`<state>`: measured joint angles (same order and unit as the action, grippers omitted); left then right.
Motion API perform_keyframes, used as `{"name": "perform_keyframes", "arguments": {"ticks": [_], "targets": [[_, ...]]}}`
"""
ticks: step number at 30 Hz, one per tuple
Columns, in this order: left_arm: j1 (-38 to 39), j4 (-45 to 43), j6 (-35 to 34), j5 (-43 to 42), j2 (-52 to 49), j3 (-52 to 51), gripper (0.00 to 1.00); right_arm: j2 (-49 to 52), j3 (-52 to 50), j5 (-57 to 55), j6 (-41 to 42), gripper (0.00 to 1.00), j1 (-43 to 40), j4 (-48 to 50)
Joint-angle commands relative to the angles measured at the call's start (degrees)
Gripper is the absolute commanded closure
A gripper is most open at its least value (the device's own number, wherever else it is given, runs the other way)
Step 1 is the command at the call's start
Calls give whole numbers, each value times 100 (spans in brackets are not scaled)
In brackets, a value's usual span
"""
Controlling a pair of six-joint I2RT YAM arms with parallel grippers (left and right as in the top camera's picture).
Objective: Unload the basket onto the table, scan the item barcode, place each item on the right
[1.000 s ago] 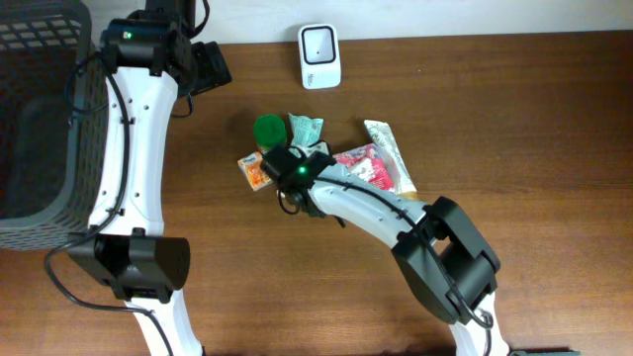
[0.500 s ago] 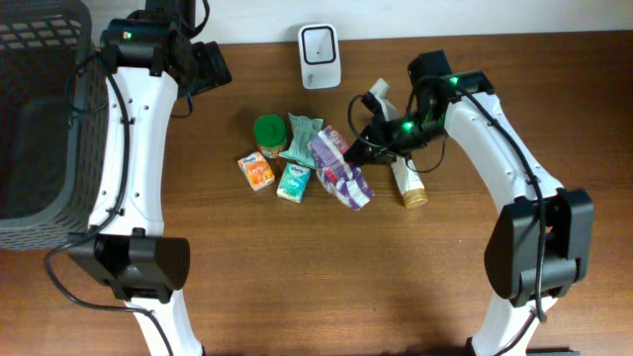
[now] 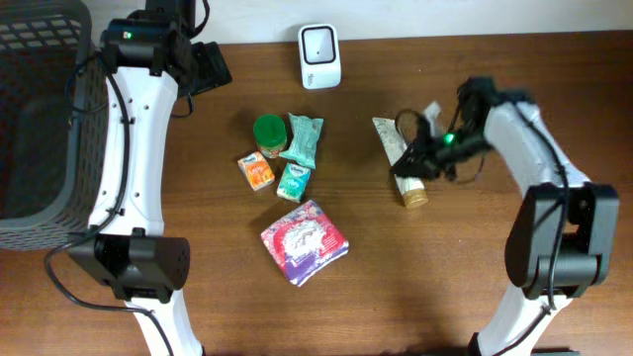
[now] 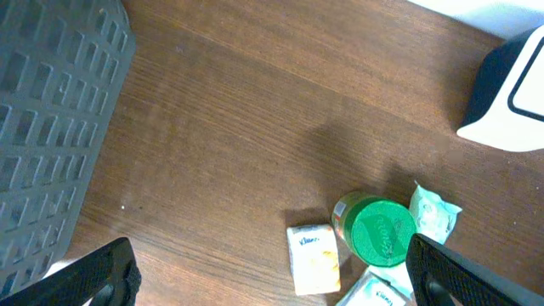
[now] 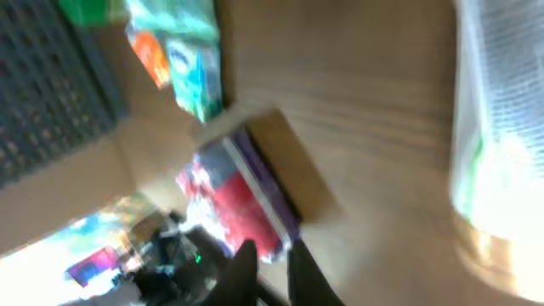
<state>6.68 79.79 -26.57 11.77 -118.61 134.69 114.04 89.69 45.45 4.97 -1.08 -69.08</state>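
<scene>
The white barcode scanner (image 3: 319,55) stands at the table's back edge; the left wrist view shows it (image 4: 510,93) at top right. A pink and purple packet (image 3: 304,240) lies flat on the table in front of the other items, free of both grippers, and appears blurred in the right wrist view (image 5: 246,204). My right gripper (image 3: 409,164) hovers over a white tube (image 3: 394,143) to the packet's right. Its fingers (image 5: 242,263) stand almost together with nothing between them. My left gripper (image 3: 210,65) is wide open at the back left, and nothing is between its fingertips (image 4: 106,276).
A green-lidded jar (image 3: 268,133), two teal packets (image 3: 305,138) (image 3: 293,182) and a small orange box (image 3: 257,171) cluster mid-table. A dark mesh basket (image 3: 40,109) fills the left side. The tube's gold cap (image 3: 413,195) points toward the front.
The pink packet has left my right gripper and now lies on the table nearer the front. The right arm has swung right, over the tube. The left arm has not moved.
</scene>
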Motion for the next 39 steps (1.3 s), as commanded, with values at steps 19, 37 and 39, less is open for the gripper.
{"name": "perform_keyframes", "arguments": {"ticks": [19,37,39], "targets": [[2,4,57,0,-37,-9,1,181,-37,-527,-1508,15,2433,251],[2,4,57,0,-37,-9,1,101,-1609,446,-417,96,2306,2470],[2,2,57,0,-37,-9,1,-15,-1132,-260,-166,96,2308,2109]]}}
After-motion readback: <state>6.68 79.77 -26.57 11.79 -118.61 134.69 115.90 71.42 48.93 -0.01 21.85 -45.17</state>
